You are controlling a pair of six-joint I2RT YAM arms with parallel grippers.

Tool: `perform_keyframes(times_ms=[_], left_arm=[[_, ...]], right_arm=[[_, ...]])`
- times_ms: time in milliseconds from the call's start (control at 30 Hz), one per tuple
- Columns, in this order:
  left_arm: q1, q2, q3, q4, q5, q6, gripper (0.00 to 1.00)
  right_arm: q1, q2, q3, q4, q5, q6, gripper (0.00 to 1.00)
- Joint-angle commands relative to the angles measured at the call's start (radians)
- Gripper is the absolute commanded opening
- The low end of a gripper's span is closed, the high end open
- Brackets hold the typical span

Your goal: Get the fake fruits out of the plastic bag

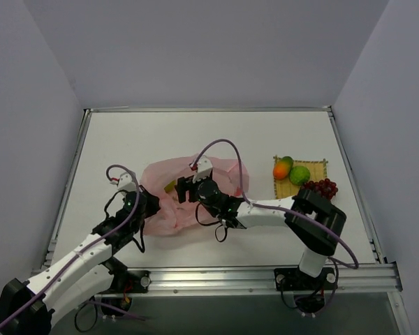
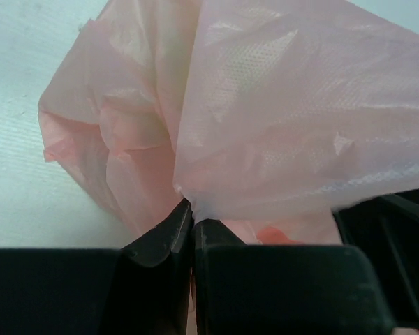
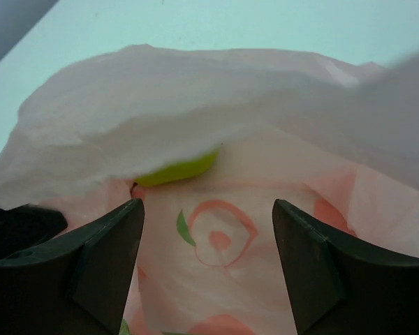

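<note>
Pink plastic bag [image 1: 164, 213], one; fruits [image 1: 299, 174], four

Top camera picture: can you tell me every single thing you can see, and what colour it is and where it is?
table: one, white, under everything
plastic bag: one, see-through pink, crumpled in the middle of the table
yellow-green fruit: one, mostly hidden just inside the bag's mouth; I can't tell which fruit it is
mat: one, yellow woven square, to the right of the bag
mango: one, orange-red and green, on the mat
round fruit: one, lime green, on the mat beside the mango
grape bunch: one, dark red, at the mat's near right corner
left gripper: one, black, shut on a pinch of the bag
right gripper: one, black, open at the bag's mouth
</note>
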Motion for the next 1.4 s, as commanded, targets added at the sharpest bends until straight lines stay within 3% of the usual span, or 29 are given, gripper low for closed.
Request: perform_keyframes(times_ms=[0,167,233,333,567,800,1067,1167,1233,1267,1367], left_arm=[[0.004,0.048,-0.007,-0.049,-0.037,-0.061,0.03],[-0.012,0.123,-0.039,-0.026,-0.07,-0.131,0.02],[-0.033,0.123,-0.056,-0.07,-0.107,-0.187,0.02],[-0.053,0.088,-0.068,-0.121,-0.162,-0.237,0.02],[-0.056,0.025,-0.108,-0.081,-0.155,-0.25,0.02],[-0.055,0.063,-0.151,0.014,-0.098,-0.239,0.02],[-0.056,0.033,-0.162,0.012,-0.081,-0.221,0.02],[-0.053,0.006,-0.159,-0.009,-0.081,-0.198,0.03],[-0.052,0.003,-0.137,-0.04,-0.09,-0.173,0.02],[-0.053,0.003,-0.099,-0.054,-0.089,-0.129,0.02],[-0.052,-0.003,0.029,-0.156,-0.078,-0.035,0.3]], right_arm=[[0.006,0.1,0.098,0.072,-0.028,-0.019,0.7],[0.006,0.232,0.23,0.079,-0.039,-0.006,0.72],[0.006,0.255,0.247,0.094,-0.036,0.037,0.78],[0.011,0.292,0.273,0.125,-0.043,0.071,0.84],[0.015,0.443,0.402,0.117,-0.059,0.142,0.84],[0.021,0.531,0.471,0.197,-0.258,0.145,0.99],[-0.049,0.64,0.564,0.258,-0.589,0.212,1.0],[-0.09,0.669,0.569,0.322,-0.705,0.267,0.91],[-0.101,0.671,0.572,0.321,-0.715,0.283,0.76],[-0.106,0.659,0.557,0.326,-0.676,0.277,0.64],[-0.118,0.596,0.459,0.352,-0.602,0.258,0.58]])
